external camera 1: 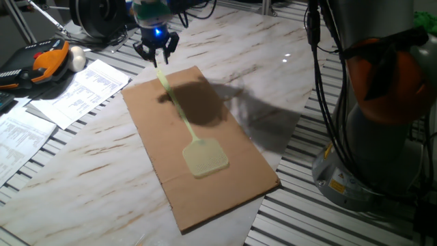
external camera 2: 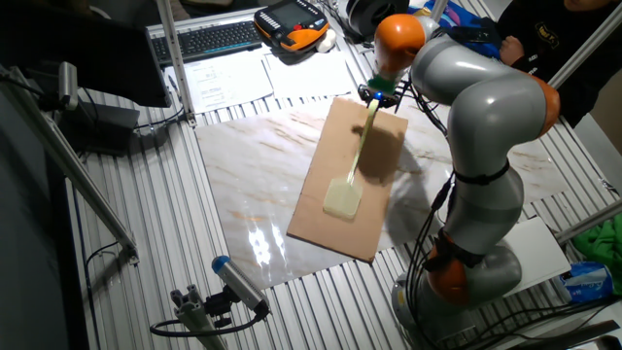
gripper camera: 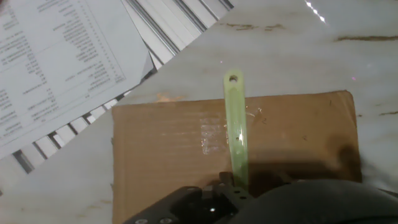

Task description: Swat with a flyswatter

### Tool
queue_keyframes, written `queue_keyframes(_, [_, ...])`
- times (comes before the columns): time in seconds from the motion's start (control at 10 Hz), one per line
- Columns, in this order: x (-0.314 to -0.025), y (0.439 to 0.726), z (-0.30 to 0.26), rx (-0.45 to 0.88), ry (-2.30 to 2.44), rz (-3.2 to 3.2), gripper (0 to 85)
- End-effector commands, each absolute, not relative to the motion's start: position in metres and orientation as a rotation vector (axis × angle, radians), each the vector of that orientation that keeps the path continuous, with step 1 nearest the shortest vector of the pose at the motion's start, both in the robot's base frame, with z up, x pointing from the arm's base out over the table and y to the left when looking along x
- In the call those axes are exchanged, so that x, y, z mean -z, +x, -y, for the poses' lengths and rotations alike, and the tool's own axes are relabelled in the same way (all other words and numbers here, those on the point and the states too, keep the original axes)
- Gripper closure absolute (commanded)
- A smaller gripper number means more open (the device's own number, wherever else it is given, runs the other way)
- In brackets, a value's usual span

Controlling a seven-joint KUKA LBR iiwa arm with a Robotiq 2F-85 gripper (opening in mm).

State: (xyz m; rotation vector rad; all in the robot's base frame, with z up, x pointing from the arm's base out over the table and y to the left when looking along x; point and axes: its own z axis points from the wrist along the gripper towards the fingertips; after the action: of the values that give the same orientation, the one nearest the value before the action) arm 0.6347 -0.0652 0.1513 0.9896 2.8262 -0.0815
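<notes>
Now that the tool (external camera 1: 156,53) has let go of the flyswatter (external camera 1: 193,140) near its handle end, the mesh head rests on the cardboard sheet (external camera 1: 232,178) well below it.
Swat looks just landed — next the tool moves off, I judge; printed papers (external camera 1: 80,90) beside the tool are unreadable.

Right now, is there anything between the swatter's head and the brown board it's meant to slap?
Nothing visible. The gripper has just let go of the flyswatter's handle, and the mesh head already lies on the bare cardboard sheet. No other object sits on that sheet.
</notes>
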Motion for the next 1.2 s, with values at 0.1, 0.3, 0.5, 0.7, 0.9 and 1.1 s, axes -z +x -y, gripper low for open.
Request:
queue_keyframes(0.1, [-0.158,0.634,0.069,0.087,0.967,-2.856,34.0])
queue_keyframes(0.3, [-0.165,0.633,0.072,0.072,0.894,-2.901,34.0])
queue_keyframes(0.5, [-0.167,0.633,0.073,0.049,0.781,-2.951,34.0])
queue_keyframes(0.7, [-0.169,0.632,0.073,0.064,0.662,-2.970,34.0])
queue_keyframes(0.9, [-0.171,0.630,0.073,0.039,0.540,-2.988,34.0])
queue_keyframes(1.1, [-0.173,0.632,0.076,0.064,0.456,-2.989,34.0])
